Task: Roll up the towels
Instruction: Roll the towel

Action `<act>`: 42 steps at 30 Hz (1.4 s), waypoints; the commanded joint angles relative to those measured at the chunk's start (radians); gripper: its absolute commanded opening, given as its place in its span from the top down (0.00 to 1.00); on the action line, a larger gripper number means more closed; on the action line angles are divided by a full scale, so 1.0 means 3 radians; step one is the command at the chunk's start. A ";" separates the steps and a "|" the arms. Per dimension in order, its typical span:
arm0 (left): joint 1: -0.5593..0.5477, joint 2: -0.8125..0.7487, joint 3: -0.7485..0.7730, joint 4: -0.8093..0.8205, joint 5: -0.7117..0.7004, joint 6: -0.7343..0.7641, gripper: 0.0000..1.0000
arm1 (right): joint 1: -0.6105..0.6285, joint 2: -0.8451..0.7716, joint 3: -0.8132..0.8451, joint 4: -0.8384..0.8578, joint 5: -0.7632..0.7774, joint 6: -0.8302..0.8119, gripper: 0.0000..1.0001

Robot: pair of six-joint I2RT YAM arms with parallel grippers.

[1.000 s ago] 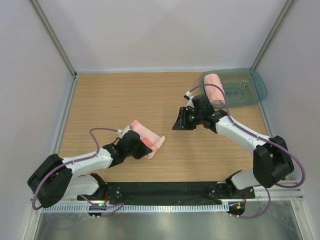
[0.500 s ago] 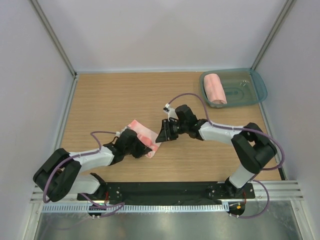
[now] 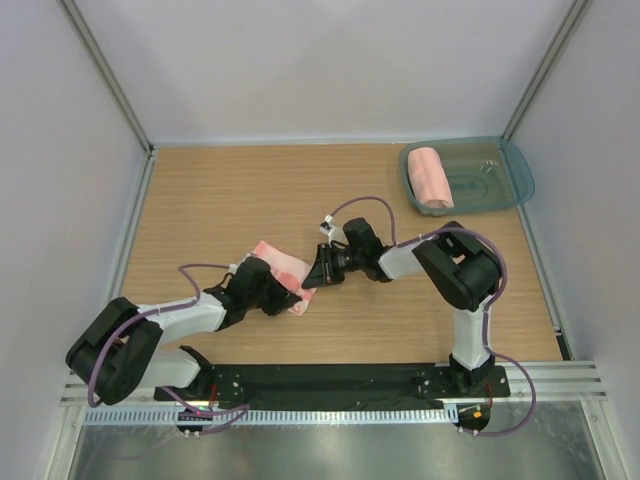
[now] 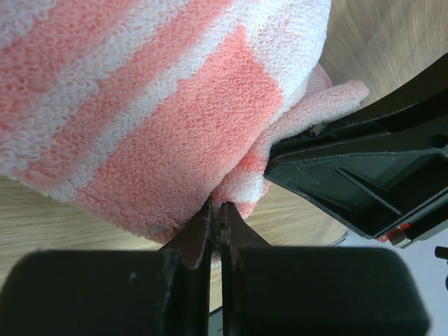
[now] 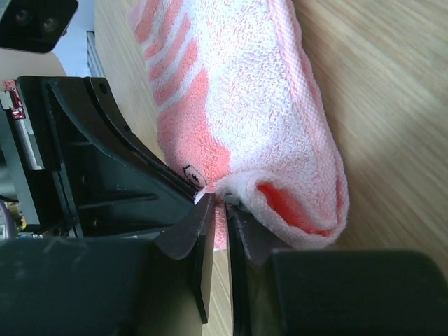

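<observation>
Left jaws shut, right jaws all but shut, each pinching an edge of the striped towel, folded on the counter. Risk: thin hem slipping out, fold springing open.

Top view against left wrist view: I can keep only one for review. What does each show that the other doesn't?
Only the top view: the tray at the far right, with the plain towel rolled inside it. Only the left wrist view: up close, the left gripper shut on the lower edge of the striped towel. Both: the striped towel with the right gripper at its end.
</observation>
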 commanded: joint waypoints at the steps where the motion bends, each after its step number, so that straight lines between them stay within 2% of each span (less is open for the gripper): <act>1: 0.0033 -0.0017 -0.0094 -0.0250 -0.0074 0.0058 1.00 | -0.0041 0.0221 0.0031 0.0348 0.0056 0.0071 0.81; 8: 0.0033 -0.0109 -0.0069 -0.0474 -0.0156 0.0379 1.00 | -0.0062 0.0314 0.0057 0.0282 0.0137 0.0051 0.83; 12: 0.0028 -0.0227 -0.0002 -0.0802 -0.0269 0.0574 0.95 | -0.0062 0.0334 0.0123 0.0083 0.0229 -0.0015 0.85; 20: -0.0069 -0.0335 -0.0038 -0.0997 -0.0530 0.0912 0.91 | -0.0062 0.0390 0.0200 -0.0050 0.0291 -0.0036 0.87; 26: -0.0274 -0.0232 -0.0012 -0.1023 -0.0611 0.0932 0.80 | -0.0067 0.0421 0.0251 -0.0097 0.0296 -0.0036 0.88; 29: -0.0376 -0.0309 0.0095 -0.1267 -0.0785 0.0912 0.75 | -0.0067 0.0436 0.0282 -0.0148 0.0306 -0.0056 0.88; 34: -0.0529 -0.0595 0.0325 -0.1819 -0.1244 0.0866 0.76 | -0.0062 0.0447 0.0307 -0.0199 0.0306 -0.0067 0.89; 42: -0.0611 -0.0565 0.0274 -0.1861 -0.1225 0.0953 0.80 | -0.0062 0.0472 0.0369 -0.0291 0.0327 -0.0092 0.89</act>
